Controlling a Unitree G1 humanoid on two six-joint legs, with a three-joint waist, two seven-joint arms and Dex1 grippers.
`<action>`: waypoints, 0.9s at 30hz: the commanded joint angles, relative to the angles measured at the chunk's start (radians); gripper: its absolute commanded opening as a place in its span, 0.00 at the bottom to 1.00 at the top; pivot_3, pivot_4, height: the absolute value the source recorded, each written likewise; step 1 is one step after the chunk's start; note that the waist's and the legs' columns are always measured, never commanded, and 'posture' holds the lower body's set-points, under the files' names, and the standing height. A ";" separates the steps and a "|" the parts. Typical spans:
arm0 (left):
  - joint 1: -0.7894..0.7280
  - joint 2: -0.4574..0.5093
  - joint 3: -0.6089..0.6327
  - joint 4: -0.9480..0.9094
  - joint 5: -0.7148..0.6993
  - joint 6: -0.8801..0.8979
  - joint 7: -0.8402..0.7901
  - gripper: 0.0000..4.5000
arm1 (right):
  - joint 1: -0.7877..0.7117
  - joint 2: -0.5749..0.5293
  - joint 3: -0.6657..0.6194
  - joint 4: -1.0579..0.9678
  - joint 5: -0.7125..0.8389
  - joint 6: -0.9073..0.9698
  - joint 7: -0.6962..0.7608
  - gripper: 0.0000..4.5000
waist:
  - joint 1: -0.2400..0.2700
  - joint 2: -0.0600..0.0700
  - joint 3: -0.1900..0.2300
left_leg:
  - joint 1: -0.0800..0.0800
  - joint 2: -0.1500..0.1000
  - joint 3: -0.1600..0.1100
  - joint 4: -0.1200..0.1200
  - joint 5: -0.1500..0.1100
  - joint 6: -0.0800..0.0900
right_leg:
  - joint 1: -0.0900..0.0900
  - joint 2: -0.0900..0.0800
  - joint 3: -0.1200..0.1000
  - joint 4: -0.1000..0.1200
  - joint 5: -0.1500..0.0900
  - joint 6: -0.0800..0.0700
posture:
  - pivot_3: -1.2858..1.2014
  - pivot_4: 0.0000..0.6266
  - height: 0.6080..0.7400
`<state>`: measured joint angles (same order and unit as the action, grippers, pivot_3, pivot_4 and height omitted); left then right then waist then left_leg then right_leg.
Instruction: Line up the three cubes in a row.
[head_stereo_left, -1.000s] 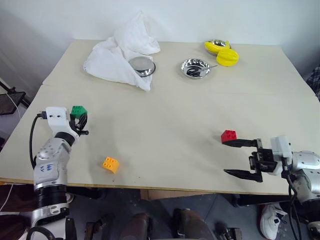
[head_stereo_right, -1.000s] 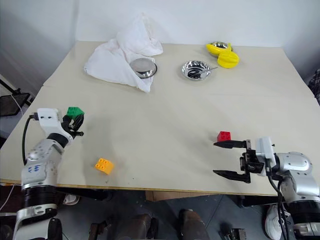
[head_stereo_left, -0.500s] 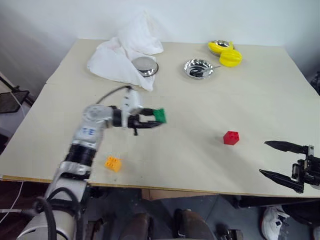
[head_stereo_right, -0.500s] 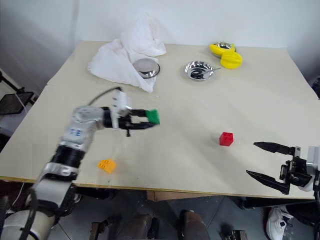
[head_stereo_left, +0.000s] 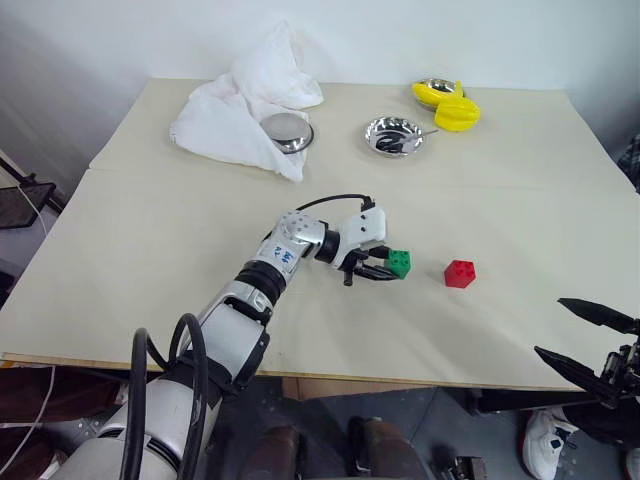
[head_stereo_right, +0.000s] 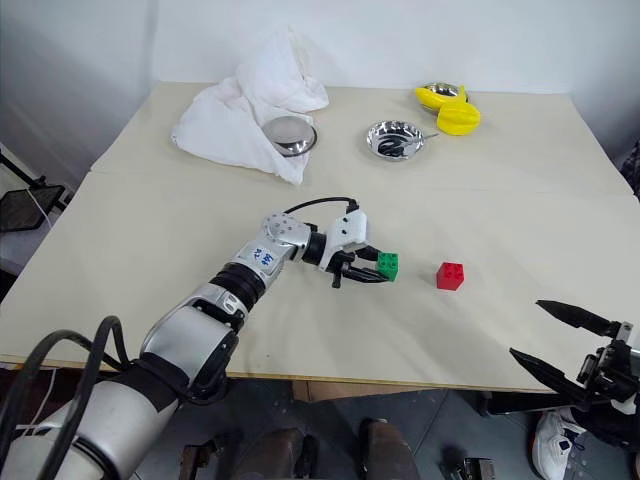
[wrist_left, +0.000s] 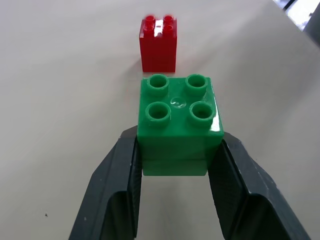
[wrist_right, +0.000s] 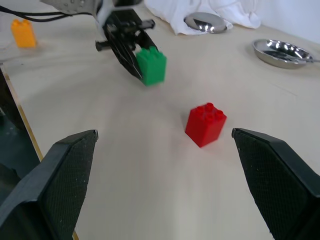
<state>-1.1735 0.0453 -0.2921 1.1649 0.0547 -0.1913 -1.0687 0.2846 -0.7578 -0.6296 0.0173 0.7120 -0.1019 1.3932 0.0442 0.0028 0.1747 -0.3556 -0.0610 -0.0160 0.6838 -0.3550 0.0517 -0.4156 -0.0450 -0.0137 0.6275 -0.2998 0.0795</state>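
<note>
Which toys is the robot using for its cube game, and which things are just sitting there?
For the job:
- green cube, held in the shut left gripper
- red cube, on the table beside it
- orange-yellow cube, farther off

Just lying about:
- white cloth
- steel bowls
- yellow toys
- open right gripper, holding nothing

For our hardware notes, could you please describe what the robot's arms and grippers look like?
The left arm has silver-grey segments with black joints, a small blue marking, a white wrist block and a thin black cable looping over it. Both the left gripper and the right gripper have two black, tapering, pointed fingers.
</note>
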 joint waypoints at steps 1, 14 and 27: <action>-0.031 -0.007 0.016 0.039 0.026 -0.023 0.025 0.33 | 0.005 0.006 -0.012 -0.053 0.022 0.020 -0.013 1.00 | 0.001 0.000 0.000 | 0.000 0.000 0.000 0.000 0.000 0.000 | 0.000 0.000 0.000 0.000 0.000 0.000 | 0.52 0.24 1.00; -0.028 -0.015 0.049 0.123 0.093 -0.090 0.098 0.33 | 0.002 0.026 0.013 -0.138 0.023 0.065 -0.033 1.00 | 0.008 0.000 0.000 | 0.000 0.000 0.000 0.000 0.000 0.000 | 0.000 0.000 0.000 0.001 0.000 0.000 | 0.52 0.24 1.00; -0.032 -0.011 0.092 0.144 0.101 -0.105 0.035 0.70 | 0.009 0.037 0.033 -0.184 0.018 0.089 -0.057 1.00 | 0.007 0.000 0.000 | 0.000 0.000 0.000 0.000 0.000 0.000 | 0.000 0.000 0.000 0.001 0.000 0.000 | 0.52 0.24 1.00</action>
<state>-1.1813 0.0381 -0.2134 1.3149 0.1526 -0.2896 -1.0301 0.2913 -0.7298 -0.5936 -0.1379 0.7149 -0.0174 1.3414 0.0515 0.0025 0.1748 -0.3557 -0.0611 -0.0161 0.6841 -0.3549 0.0515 -0.4160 -0.0451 -0.0140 0.6283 -0.2998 0.0796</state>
